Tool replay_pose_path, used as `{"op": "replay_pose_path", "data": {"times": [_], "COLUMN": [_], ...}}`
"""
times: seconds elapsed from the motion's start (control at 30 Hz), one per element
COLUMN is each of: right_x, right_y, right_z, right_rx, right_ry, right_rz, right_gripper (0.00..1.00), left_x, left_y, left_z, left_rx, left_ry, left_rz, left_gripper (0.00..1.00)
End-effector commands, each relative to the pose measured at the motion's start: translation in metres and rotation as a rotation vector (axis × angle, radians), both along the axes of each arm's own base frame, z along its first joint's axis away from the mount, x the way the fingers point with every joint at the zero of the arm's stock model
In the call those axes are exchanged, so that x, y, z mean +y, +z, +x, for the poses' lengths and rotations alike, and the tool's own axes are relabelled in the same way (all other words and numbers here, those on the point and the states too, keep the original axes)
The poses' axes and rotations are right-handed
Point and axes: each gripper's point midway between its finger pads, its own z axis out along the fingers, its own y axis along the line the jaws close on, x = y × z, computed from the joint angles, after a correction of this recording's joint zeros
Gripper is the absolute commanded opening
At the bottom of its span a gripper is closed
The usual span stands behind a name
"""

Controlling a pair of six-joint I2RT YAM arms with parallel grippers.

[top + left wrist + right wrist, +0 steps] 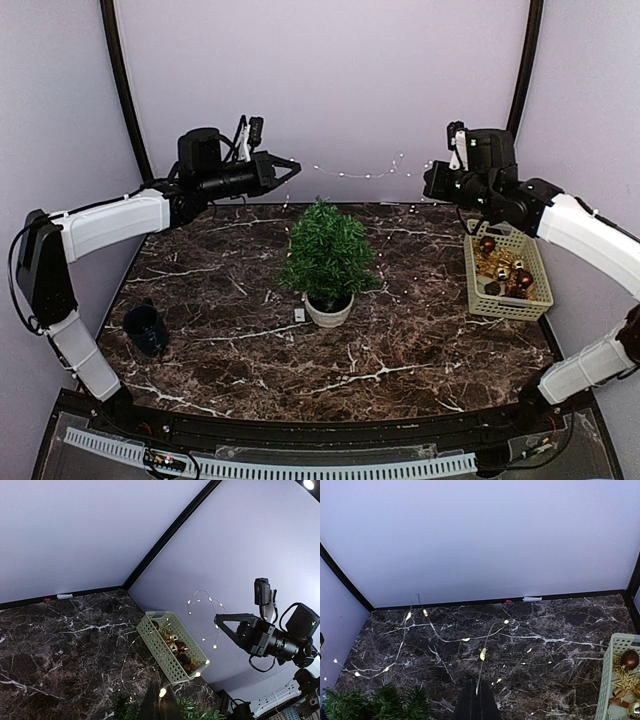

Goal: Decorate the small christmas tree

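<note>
The small christmas tree [325, 250] stands upright in its white pot [329, 310] at the table's middle. A thin string of lit fairy lights [360, 174] hangs in the air above and behind the tree, stretched between both grippers. My left gripper [292, 165] is shut on one end; in the left wrist view [161, 705] a lit bulb [162, 692] sits at its closed fingers. My right gripper [429, 181] is shut on the other end; in the right wrist view [477, 700] the wire [482, 654] runs out from between the fingers. Tree tips show in both wrist views [200, 714] [375, 702].
A beige-green basket [506, 270] with brown and gold baubles stands at the right edge, also seen in the wrist views [172, 647] [619, 680]. A dark cup [146, 328] sits at the left front. A small white tag [299, 314] lies beside the pot.
</note>
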Motion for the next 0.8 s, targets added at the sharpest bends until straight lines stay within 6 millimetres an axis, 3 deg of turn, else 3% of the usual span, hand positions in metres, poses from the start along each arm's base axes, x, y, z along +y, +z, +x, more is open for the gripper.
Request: {"op": "replay_pose_path", "data": {"times": [0.0,0.27,0.5,0.77], "right_x": [-0.012,-0.035,-0.058,-0.052], "right_y": [-0.001,-0.025,-0.052,-0.072], "right_z": [0.011,0.017,0.009,-0.002], "right_rx": [0.015,0.080,0.160,0.246], "right_ry": [-0.051,-0.110,-0.159,-0.082], "right_rz": [-0.015,-0.042,-0.079,-0.108], "right_gripper": [0.00,0.00,0.00,0.00], "left_x": [0.000,-0.009,-0.023,-0.031], "left_y": [0.015,-0.014,-0.038,-0.067], "left_z": [0.008,0.033,0.048,0.055], "left_rx": [-0.036,0.005,0.045,0.087], "left_ry": [-0.011,-0.025,-0.068,-0.105], "left_rz": [-0.020,0.030,0.065,0.110], "left_gripper": [0.00,0.00,0.00,0.00]}}
